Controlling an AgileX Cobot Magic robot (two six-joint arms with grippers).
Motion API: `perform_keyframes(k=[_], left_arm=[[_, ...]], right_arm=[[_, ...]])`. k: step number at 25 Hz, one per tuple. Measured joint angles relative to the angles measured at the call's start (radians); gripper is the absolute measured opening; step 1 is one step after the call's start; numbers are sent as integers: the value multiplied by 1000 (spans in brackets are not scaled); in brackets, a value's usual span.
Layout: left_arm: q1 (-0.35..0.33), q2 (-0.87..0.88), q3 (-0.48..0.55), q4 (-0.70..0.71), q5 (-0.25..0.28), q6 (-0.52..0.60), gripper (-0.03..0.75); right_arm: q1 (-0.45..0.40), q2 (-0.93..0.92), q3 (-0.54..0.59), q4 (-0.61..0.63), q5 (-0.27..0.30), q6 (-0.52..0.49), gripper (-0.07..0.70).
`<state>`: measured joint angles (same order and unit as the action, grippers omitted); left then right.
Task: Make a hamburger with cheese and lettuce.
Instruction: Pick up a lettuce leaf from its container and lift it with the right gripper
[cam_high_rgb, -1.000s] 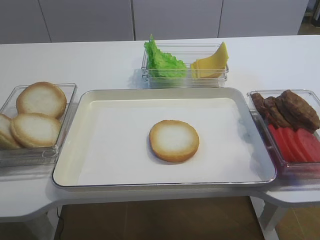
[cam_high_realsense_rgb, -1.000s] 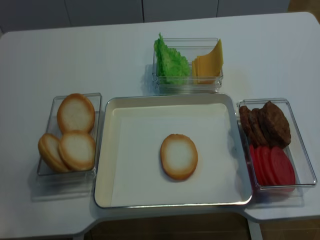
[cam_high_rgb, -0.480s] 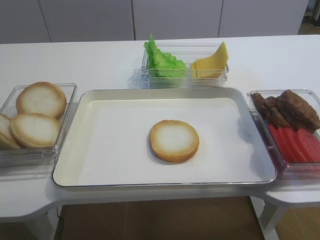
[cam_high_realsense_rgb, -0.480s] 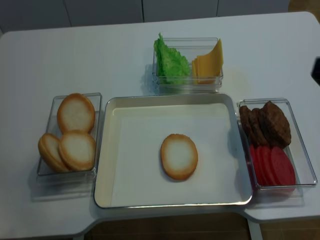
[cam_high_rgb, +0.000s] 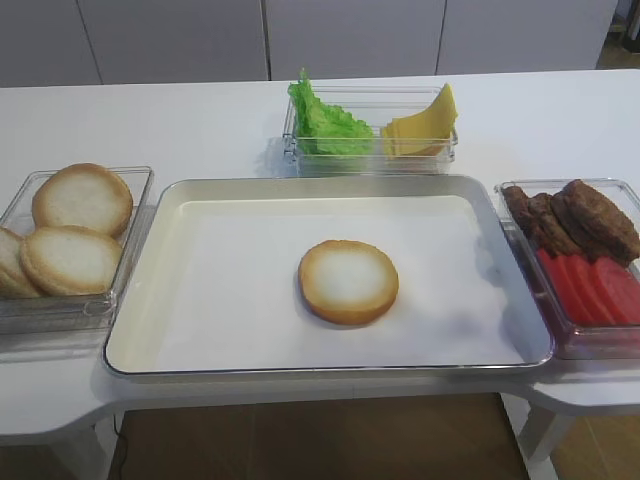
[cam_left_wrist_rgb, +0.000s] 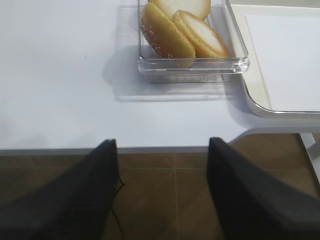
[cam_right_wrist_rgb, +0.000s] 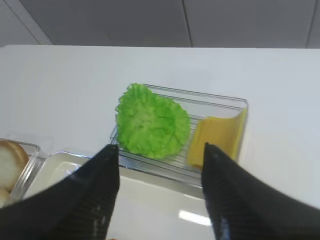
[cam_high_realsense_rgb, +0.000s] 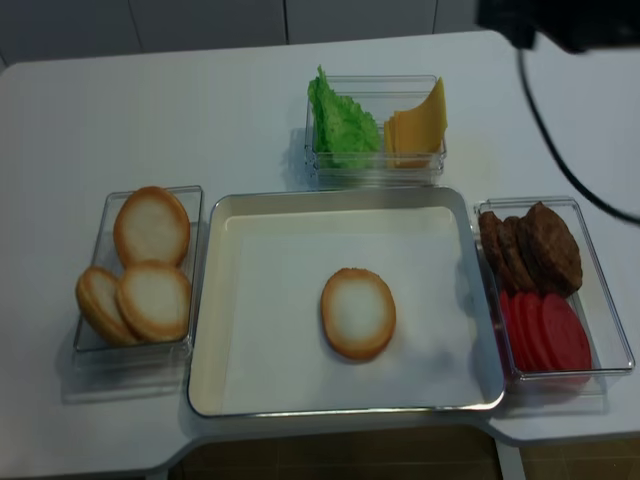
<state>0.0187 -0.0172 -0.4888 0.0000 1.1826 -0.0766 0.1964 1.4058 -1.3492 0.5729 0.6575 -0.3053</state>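
1. Against the earlier overhead views, a dark arm part and its cable are now seen at the upper right of the realsense view; nothing on the bench (cam_high_rgb: 200, 125) has been moved.
2. From this it is judged that the right gripper (cam_right_wrist_rgb: 160, 155) is being brought toward the far container (cam_high_realsense_rgb: 375, 165), so a filling is likely picked next.
3. Its jaws are seen spread wide and empty short of the lettuce (cam_right_wrist_rgb: 150, 122) and cheese (cam_right_wrist_rgb: 217, 137).
4. The left gripper (cam_left_wrist_rgb: 162, 150) is likewise seen spread, empty, beyond the bench edge near the spare buns (cam_left_wrist_rgb: 182, 30).
5. The bottom bun (cam_high_rgb: 348, 281), a round flat bun half with a toasted golden rim and pale centre, lies alone on the tray (cam_high_rgb: 140, 330).
6. The lettuce is crinkled and ruffled; the cheese is shown as smooth thin slices leaning against the container wall.
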Motion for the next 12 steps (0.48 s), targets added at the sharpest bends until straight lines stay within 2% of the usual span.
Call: perform_keyframes(k=[6, 12], left_arm=[[0, 0, 0, 0, 0, 0, 424], [0, 0, 0, 0, 0, -1, 424]], right_arm=[[41, 288, -243, 40, 24, -5, 399], [42, 529, -448, 194, 103, -78, 399]])
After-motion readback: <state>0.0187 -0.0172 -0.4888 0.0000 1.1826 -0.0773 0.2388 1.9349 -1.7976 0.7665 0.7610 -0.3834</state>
